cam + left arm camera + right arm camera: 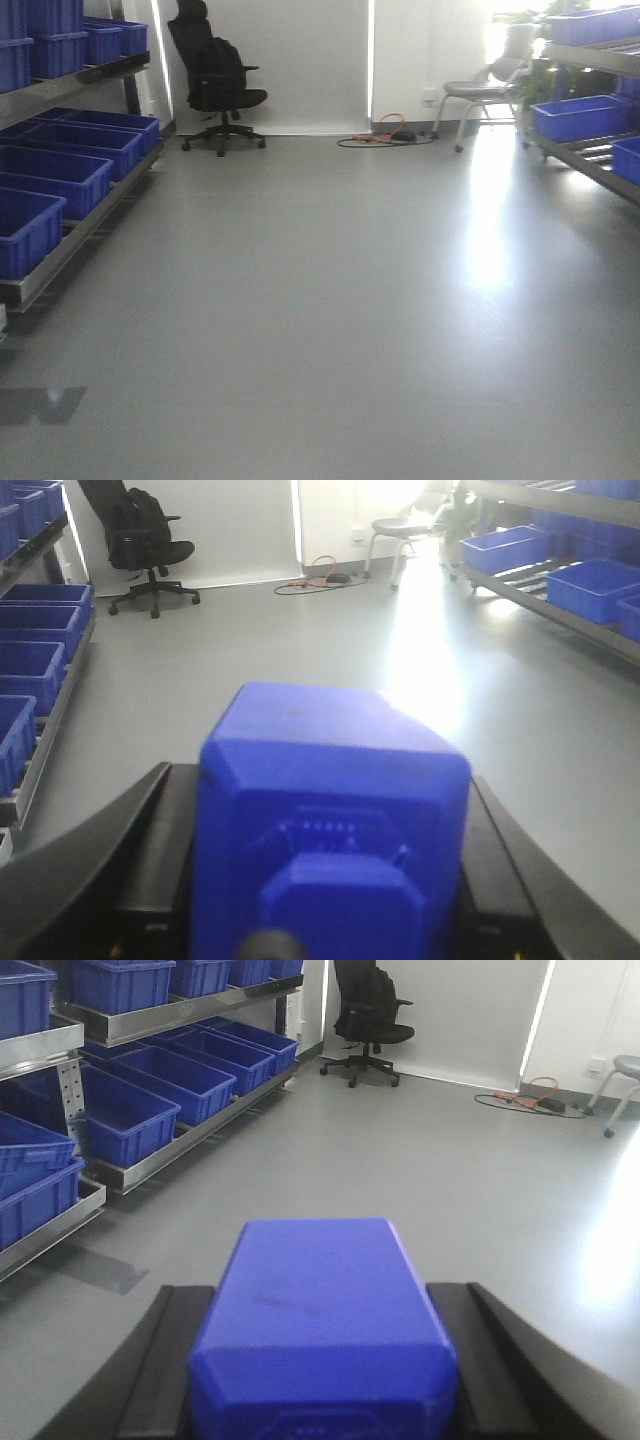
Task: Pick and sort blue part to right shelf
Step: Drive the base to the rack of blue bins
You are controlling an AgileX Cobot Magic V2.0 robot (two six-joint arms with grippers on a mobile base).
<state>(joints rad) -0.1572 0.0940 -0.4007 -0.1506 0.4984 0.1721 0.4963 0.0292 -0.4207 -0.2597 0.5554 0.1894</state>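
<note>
Blue part (335,820): sits between the left jaws, black fingers (150,850) flush against both of its sides, so read them as closed on it. It is carried low and level, its nose pointing down the aisle.

Second part (322,1320): a matching blue block in the right jaws, flanked the same way, gripped. Which of the two you are meant to shelve first, I cannot tell.

Why held so: both blocks ride centred and square in the jaws, likely a transport hold while the base drives. Neither is near a bin yet. The front view shows no arm at all, so both are tucked in below that camera.

Right shelf (572,152): well off, to the right of the aisle, carrying a bin (575,118) with open top. That is your target side. Left shelf (85,228) runs along the other side with its own row of bins.

Floor (330,300): smooth grey, bare along the middle, with strong window glare ahead to the right that washes out detail near the right shelf. Expect poor contrast there.

Far end: office chair (215,80), stool (480,90), loose cables (385,135) on the floor by the wall. Keep the base short of those.
</note>
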